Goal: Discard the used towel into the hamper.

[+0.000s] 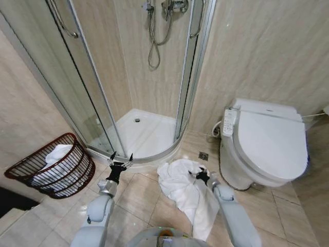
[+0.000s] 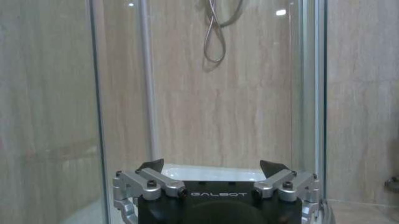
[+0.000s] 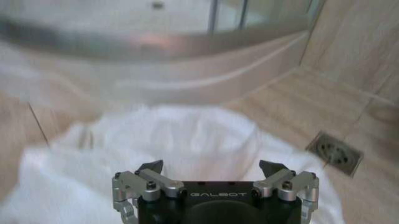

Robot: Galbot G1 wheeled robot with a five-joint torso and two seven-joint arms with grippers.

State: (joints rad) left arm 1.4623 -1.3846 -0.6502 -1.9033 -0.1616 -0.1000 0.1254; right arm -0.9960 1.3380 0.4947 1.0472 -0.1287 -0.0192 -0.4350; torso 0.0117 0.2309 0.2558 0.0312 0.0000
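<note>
A white towel (image 1: 185,193) lies crumpled on the tiled floor (image 1: 139,193), spread between the curved threshold of the shower stall (image 1: 149,136) and the base of the toilet (image 1: 264,144). One end of it reaches toward the floor drain (image 1: 203,156).

The right tool (image 1: 198,173) hangs low over the upper part of the towel with its fingers (image 3: 151,167) spread apart and nothing between them; from the right wrist view the white cloth (image 3: 181,144) lies directly beneath, and the drain (image 3: 334,152) sits off to one side.

The left tool (image 1: 120,158) is held above the floor just in front of the shower's curved rim, its fingers (image 2: 151,164) also spread and empty, pointing at the glass door (image 2: 212,93) with the shower hose (image 2: 216,32) behind it.

The hamper (image 1: 54,167), a low basket of dark reddish-brown bands, stands on the floor against the wall on the robot's left, beside the shower's glass panel and well apart from the towel. White cloth (image 1: 56,154) already lies inside it.
</note>
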